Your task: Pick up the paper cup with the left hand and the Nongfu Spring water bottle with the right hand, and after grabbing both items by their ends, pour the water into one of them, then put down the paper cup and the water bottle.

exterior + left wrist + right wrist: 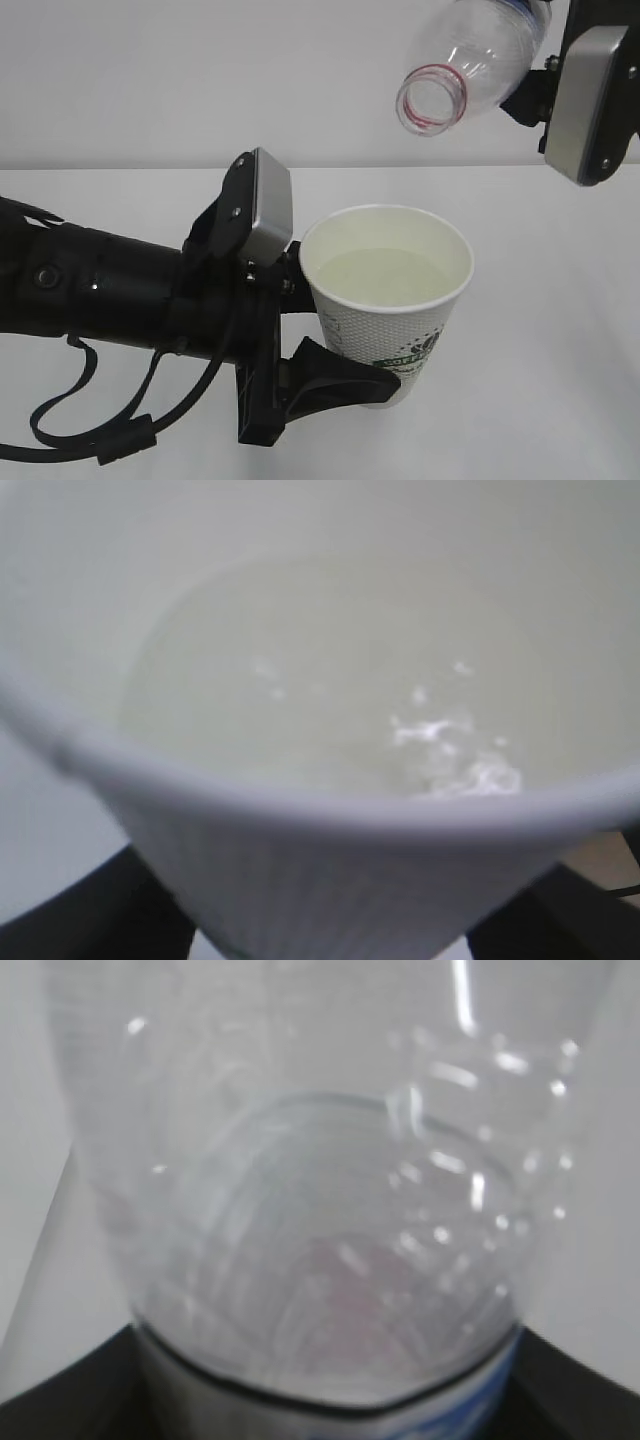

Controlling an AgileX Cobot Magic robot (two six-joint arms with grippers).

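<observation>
Water (pixel 385 277), clear and faintly greenish, fills the small white tapered paper cup (pixel 395 330) with a dark green logo, at about 5 o'clock of the exterior view. The black left claw (pixel 300 330) grips the cup's side from 9 o'clock. At 1 o'clock, the clear ribbed plastic bottle (pixel 470 60) with a red neck ring hangs tilted, mouth down toward 7 o'clock above the cup, gripped by the right claw (pixel 545 85). Below lies the white desk (pixel 560 380).
</observation>
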